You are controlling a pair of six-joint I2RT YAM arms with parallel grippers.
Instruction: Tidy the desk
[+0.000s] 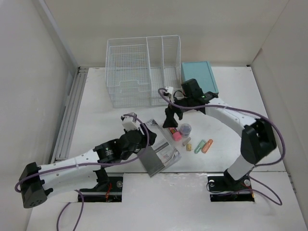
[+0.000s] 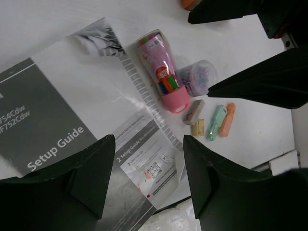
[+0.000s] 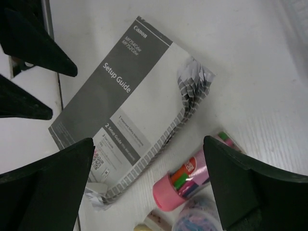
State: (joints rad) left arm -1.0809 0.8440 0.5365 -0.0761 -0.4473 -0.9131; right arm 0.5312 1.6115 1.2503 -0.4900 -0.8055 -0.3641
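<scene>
Worktop (image 1: pixel 96 115), matte white, fills the middle of the top view. The left claw (image 2: pixel 149 144) hangs partly open over the grey Setup Guide booklet (image 2: pixel 72 110) at lower centre, gripping nothing. The right claw (image 3: pixel 148 142) gapes wide and empty above the booklet's edge and a pink tube (image 3: pixel 185 180). Right of the tube lie a green highlighter (image 1: pixel 199 146) and an orange highlighter (image 1: pixel 207 145). A wire rack (image 1: pixel 144 72) and teal box (image 1: pixel 198 77) stand at upper centre.

White desk (image 1: pixel 96 110), wire rack (image 1: pixel 130 72) and teal box (image 1: pixel 198 76) at back, grey booklet (image 1: pixel 161 154), pink tube (image 1: pixel 176 134), green highlighter (image 1: pixel 198 147), orange highlighter (image 1: pixel 207 145)
</scene>
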